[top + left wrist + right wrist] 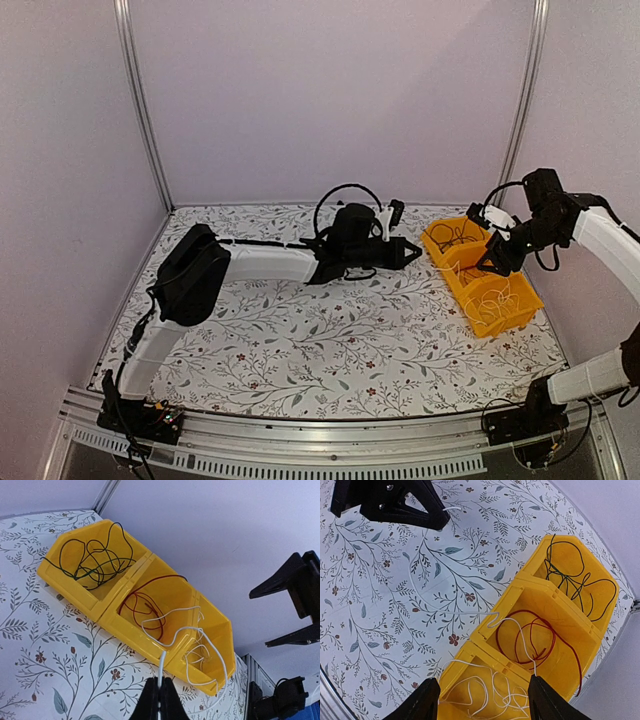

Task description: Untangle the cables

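At the centre of the floral table [40,645], the left gripper [160,687] is seen closed, with the end of the white cable [162,665] pinched between its tips. From there the cable is led toward 3 o'clock, across bare tabletop in a slack curve, and up over the wall of the yellow bin [115,622], which has three compartments. Most of the white cable is coiled in the nearest compartment. The right gripper [484,679] is held above that end of the bin with its jaws spread wide, and nothing is gripped by it. In the middle compartment the red cable [147,607] is looped, and a white strand is draped over the divider onto it. The black cable [95,562] is heaped alone in the farthest compartment, toward 1 o'clock. If the white end is pulled further, the red loops may be snagged and dragged out with it. The bin may also be slid or tipped, since it is not held down. A thin cable pinched at its very end may also be lost from the grip
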Tool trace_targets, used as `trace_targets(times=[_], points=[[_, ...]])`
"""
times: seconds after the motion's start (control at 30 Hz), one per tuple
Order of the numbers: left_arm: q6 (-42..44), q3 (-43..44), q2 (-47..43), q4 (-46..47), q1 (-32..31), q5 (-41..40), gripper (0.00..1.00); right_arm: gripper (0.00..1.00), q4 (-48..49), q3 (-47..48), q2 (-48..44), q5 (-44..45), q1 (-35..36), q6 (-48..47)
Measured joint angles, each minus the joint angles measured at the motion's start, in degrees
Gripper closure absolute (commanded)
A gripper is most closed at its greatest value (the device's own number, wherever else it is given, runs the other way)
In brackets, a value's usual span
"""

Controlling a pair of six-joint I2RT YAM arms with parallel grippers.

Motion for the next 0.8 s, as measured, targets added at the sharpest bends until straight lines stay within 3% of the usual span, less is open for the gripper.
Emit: trace_targets(times=[0.33,0.8], points=[[-0.5,-1.0,-0.2,0.3,0.0,0.7,1.00,0.33,6.4,0.0,7.3,0.2,4.3,-1.8],[-3.0,-1.0,-0.2,0.3,0.5,3.6,1.00,0.35,17.0,-5.2,4.7,15.1,18.3,-14.8]])
